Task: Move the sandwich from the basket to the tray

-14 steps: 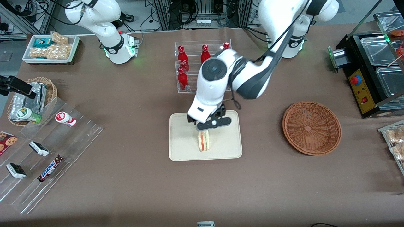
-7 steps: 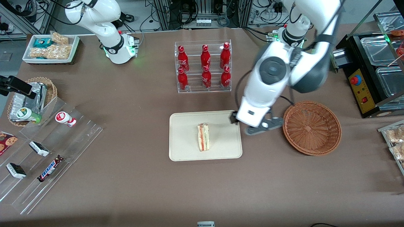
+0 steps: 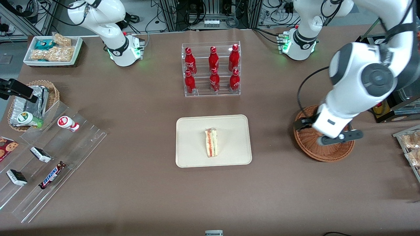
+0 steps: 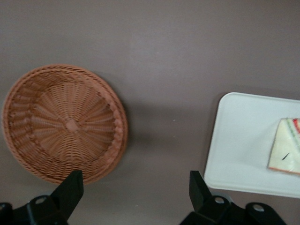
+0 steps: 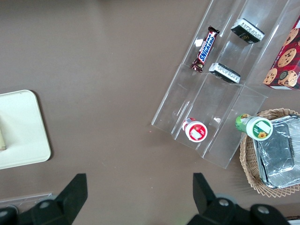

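Black fingers [image 4: 69,190] spread wide with nothing between them, that's the left arm's gripper [image 3: 323,134] hanging above the basket [image 3: 309,144], at the right of the front frame toward the working arm's end of the table. The reddish-brown wicker bowl holds nothing, as the wrist camera shows, bare weave all the way round [image 4: 65,123]. Out from there, well apart toward the middle of the table, lies the cream tray [image 3: 192,137], and on it, right in the centre, sits the sandwich [image 3: 211,147], standing on edge with its orange-red and green layers facing up. Above the tray in the front frame, farther from the camera, stands the clear rack of red bottles [image 3: 211,68]. Over at the left edge of the frame, toward the parked arm's end, are the acrylic shelves [image 3: 49,157] with snack bars and a tan wicker basket [image 3: 54,91] holding foil-wrapped items.
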Action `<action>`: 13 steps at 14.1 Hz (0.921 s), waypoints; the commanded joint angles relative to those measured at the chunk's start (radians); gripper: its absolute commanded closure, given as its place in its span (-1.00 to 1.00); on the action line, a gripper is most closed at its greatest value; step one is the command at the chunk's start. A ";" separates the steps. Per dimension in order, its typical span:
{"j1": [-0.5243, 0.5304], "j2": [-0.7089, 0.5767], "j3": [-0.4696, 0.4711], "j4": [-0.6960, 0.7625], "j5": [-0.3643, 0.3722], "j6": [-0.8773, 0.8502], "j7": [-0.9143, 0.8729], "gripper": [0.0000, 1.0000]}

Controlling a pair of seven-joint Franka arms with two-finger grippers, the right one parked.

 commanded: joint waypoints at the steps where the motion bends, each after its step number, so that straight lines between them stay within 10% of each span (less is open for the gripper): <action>1: 0.071 -0.106 -0.013 -0.084 0.009 -0.044 0.126 -1.00; 13: 0.239 -0.189 -0.091 0.016 0.011 -0.187 0.433 -1.00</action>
